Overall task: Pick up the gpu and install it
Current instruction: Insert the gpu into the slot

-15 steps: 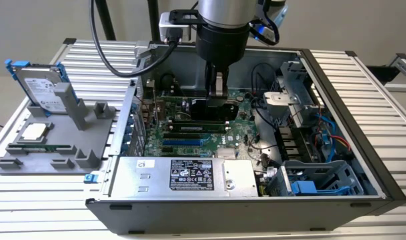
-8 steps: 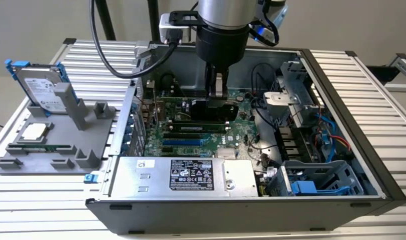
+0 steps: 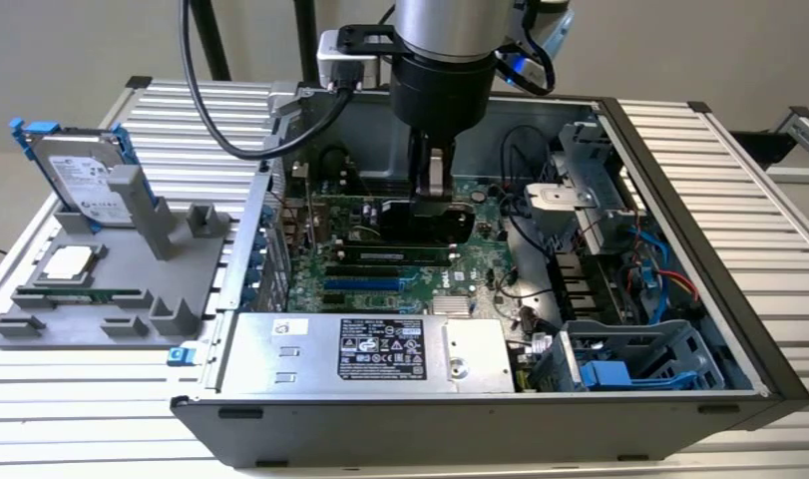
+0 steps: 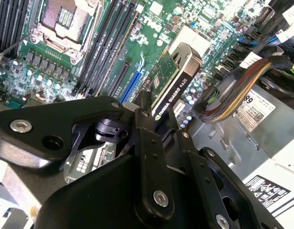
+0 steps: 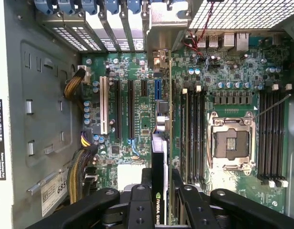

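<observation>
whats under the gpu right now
The gripper is shut on the gpu, edge-on over the motherboard among its expansion slots. The strip of board directly beneath the card is covered, so seating cannot be judged.

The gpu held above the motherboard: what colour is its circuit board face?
Green; the thin gpu card shows it best in the second wrist view.

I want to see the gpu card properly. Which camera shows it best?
The second wrist view: the gpu shows its green board and black edge, held by the end effector. The first wrist view shows it edge-on; the exterior view shows most of its dark face below the gripper.
</observation>
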Robot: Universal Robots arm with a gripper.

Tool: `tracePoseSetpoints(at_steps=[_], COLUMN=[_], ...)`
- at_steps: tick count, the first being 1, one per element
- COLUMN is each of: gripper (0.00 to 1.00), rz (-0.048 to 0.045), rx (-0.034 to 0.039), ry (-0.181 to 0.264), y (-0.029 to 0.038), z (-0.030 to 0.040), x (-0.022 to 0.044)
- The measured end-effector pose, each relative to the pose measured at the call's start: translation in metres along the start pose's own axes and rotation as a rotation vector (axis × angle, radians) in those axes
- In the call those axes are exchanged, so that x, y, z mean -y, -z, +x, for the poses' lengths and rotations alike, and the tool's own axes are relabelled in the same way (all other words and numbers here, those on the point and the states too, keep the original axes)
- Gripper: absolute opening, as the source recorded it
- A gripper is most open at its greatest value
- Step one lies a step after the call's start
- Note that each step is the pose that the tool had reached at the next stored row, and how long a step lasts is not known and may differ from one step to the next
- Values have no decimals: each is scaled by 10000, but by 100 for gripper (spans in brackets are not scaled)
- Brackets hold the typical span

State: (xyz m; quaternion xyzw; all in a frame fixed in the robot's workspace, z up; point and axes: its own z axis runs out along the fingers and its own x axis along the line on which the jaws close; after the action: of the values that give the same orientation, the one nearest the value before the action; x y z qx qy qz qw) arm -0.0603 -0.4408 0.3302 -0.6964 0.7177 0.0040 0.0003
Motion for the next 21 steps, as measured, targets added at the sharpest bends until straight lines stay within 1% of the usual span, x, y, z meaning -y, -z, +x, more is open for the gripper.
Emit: tracePoseSetpoints(at_steps=[9, 21], gripper=[0, 0], rz=[0, 0], rx=[0, 0], ry=[0, 0], y=[-24, -33], z=[0, 0], x=[0, 0])
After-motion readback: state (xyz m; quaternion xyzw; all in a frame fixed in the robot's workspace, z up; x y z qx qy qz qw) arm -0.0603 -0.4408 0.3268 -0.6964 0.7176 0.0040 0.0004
